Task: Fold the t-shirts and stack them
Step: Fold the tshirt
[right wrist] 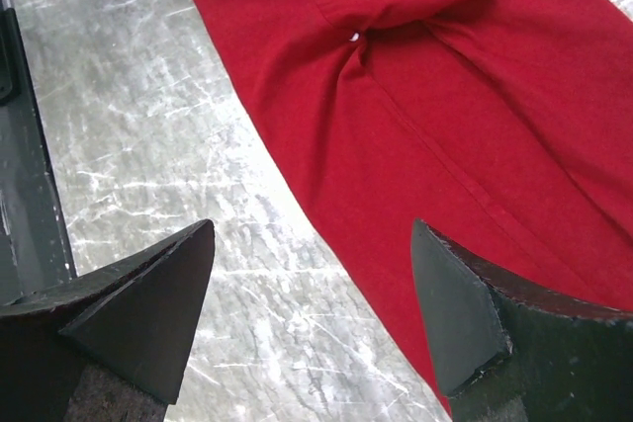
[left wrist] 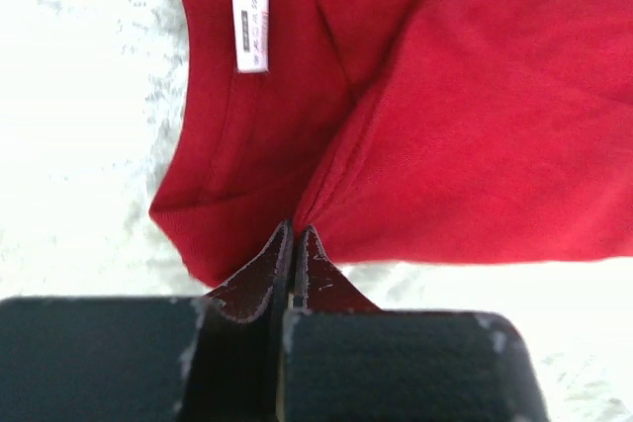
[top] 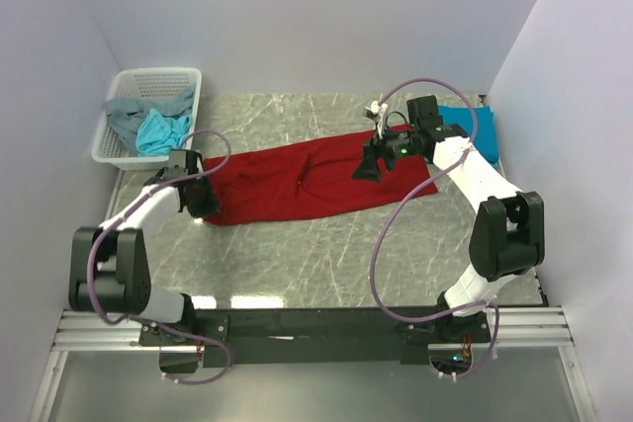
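Nearest the arm bases, the grey marbled counter [top: 326,254] carries the work.

The left pincer [left wrist: 294,244] sits at the near-left end of the dark red t-shirt [top: 307,183]. Its jaws are pressed together, and the tips pinch the cloth's edge at the hem [left wrist: 213,145]. A white label [left wrist: 250,29] lies on the hem band, beyond the tips.

The dark red t-shirt lies across the middle of the counter, running from near left to far right. It is spread long and narrow, with creases gathering toward a point near its centre.

The right pincer [right wrist: 312,274] is over the shirt's right-hand part with its jaws wide apart and nothing between them. In the wrist view one finger stands over bare counter and the other over red cloth. It is not touching the cloth.

At the far right, behind the right arm, a teal-blue t-shirt [top: 465,126] lies on the counter, partly hidden by the arm.

At the far left corner stands a white mesh basket [top: 163,76]. It holds a grey t-shirt [top: 124,116] and a light turquoise t-shirt [top: 163,132], both crumpled.
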Available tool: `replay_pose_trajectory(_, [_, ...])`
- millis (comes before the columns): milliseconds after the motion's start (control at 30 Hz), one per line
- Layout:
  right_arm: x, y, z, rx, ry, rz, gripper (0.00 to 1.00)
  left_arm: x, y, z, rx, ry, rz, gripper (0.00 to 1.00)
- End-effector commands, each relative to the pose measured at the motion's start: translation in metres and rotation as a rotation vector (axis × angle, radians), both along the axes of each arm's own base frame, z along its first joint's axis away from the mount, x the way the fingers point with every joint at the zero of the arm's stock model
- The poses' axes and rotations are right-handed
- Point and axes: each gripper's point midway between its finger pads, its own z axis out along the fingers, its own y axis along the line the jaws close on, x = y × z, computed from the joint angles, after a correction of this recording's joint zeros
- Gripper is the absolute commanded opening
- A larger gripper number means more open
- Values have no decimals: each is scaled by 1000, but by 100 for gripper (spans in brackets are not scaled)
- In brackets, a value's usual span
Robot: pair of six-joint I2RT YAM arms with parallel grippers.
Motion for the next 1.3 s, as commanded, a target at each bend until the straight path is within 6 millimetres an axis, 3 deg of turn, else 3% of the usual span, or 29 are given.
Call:
replay_pose_trajectory(0, [1, 0, 13, 29, -20, 12, 86, -7, -5, 19, -49, -42, 64, 1])
replay_pose_trajectory(267, [0, 0, 16, 29, -23, 17, 86, -34, -3, 16, -84, 17, 199, 0])
replay_pose_trajectory(433, [-1, 1, 15, 30, -16, 27, 86, -54, -13, 11, -162, 70, 280, 1])
replay_pose_trajectory(667, [-4, 1, 17, 39, -6, 39, 87, -64, 6, 3, -92, 115, 399, 0])
replay_pose_trajectory(900, [-5, 2, 18, 42, -7, 50, 87, -73, 9, 7, -113, 105, 480, 0])
replay_pose_trajectory(1067, [-4, 1, 18, 37, -6, 44, 87, -75, 6, 18, -147, 79, 500, 0])
replay_pose_trajectory(1267, [-2, -1, 17, 15, -25, 30, 87, -94, -8, 12, -218, 157, 506, 2])
